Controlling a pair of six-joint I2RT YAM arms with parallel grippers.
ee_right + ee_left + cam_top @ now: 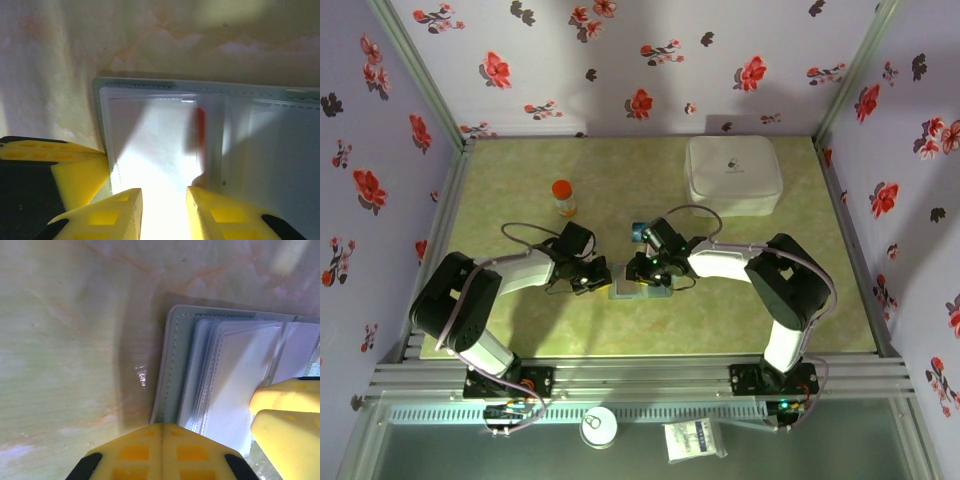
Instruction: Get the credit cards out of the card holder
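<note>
Greenish marble-look table (700,325) w/ flowery wallpaper all round, and the card holder (638,291) is lying open and flat near the front middle, btw the two arms. Left gripper (597,277) is sitting clenched shut w/ its tips right at the holder's left edge. Imo it's pinning the thing down, not grabbing anything. Right gripper (642,268) is hanging over the clear sleeves w/ its fingers standing a bit apart; can't tell if it's pinching a sleeve, a card or nothing tbh. Step-wise I'm guessing we're in the fishing-a-card-out bit: a red card (200,131) is peeking through the plastic near the middle fold, looking tucked in. Next move is prob calling for the right fingers getting onto that card's edge and sliding it out along the sleeve while the left one is holding the wallet flat, otherwise the whole holder is coming along for the ride. Counting: 2 grippers, 1 holder, 1 red card showing, 1 small blue thing (638,231) lying just behind the right gripper (maybe the other card, too tiny to say), 1 white case (734,176) at the back right, 1 orange-capped bottle (563,197) back left.
</note>
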